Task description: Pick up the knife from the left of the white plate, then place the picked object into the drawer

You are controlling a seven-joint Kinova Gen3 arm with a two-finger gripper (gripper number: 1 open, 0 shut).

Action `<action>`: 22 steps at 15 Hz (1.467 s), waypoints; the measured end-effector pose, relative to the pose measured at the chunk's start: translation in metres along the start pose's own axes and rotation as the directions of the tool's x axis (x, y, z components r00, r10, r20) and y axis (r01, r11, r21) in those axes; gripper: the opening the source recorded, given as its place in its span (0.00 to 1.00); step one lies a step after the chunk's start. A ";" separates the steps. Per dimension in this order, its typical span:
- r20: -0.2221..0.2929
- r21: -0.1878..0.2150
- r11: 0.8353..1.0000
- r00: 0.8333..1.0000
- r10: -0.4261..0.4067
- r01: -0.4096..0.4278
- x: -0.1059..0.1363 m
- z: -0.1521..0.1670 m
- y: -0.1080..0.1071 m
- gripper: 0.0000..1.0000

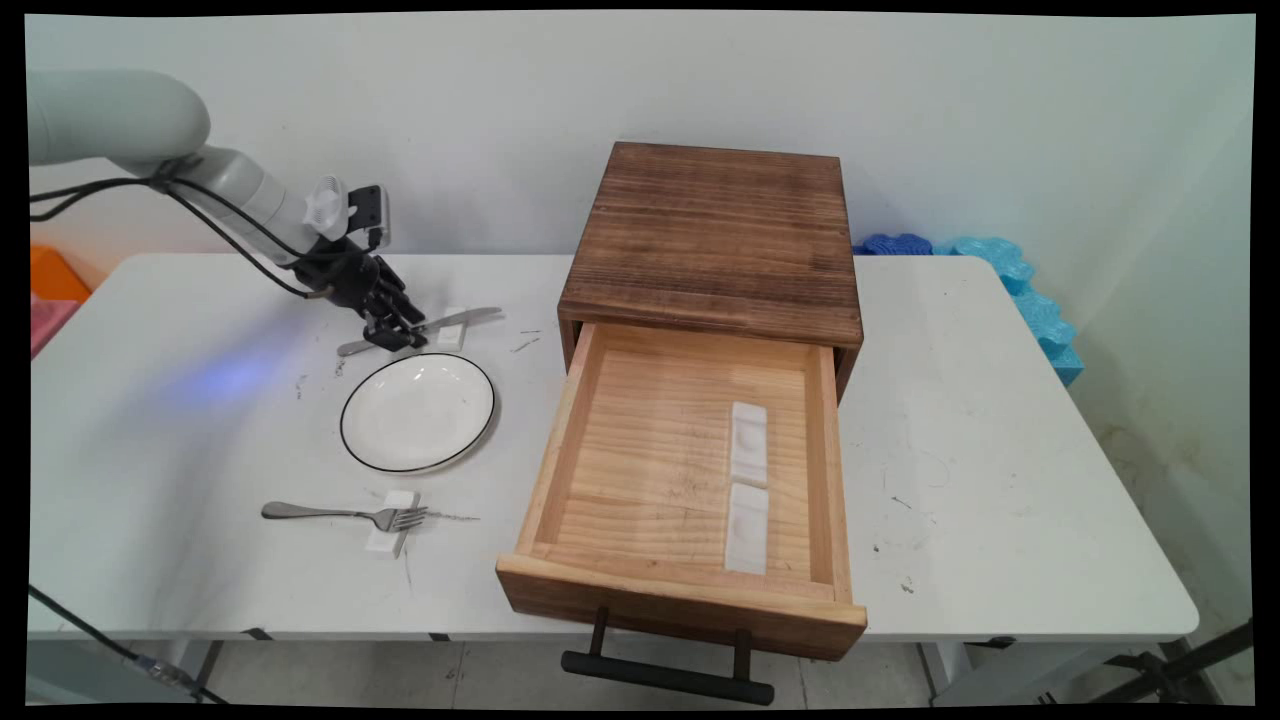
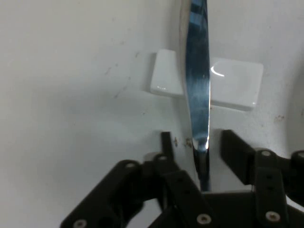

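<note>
Gripper (image 2: 192, 142) low over knife (image 1: 420, 327) handle on far-left desk (image 1: 1000, 480); jaws spread, one each side, not yet pinching. Knife lies across small white rest (image 2: 235, 83), beyond plate (image 1: 418, 411). Fork (image 1: 340, 515) near; drawer (image 1: 690, 470) open.

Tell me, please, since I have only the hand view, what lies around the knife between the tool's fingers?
Observer: A white plate with a black rim lies just nearer the main camera than the knife and the tool.
Operator: Is there other cutlery?
Observer: Yes, a fork lies near the table's front edge, its tines on a small white rest.
Operator: Anything else?
Observer: A wooden drawer stands pulled open, with two white blocks inside.
</note>
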 end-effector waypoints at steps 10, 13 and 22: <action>0.009 0.001 1.000 1.000 0.005 -0.005 -0.002 0.001 0.003 0.00; 0.009 0.010 1.000 1.000 0.004 -0.004 -0.002 -0.002 0.002 0.00; 0.009 0.033 0.999 1.000 0.017 -0.017 -0.001 -0.028 0.010 0.00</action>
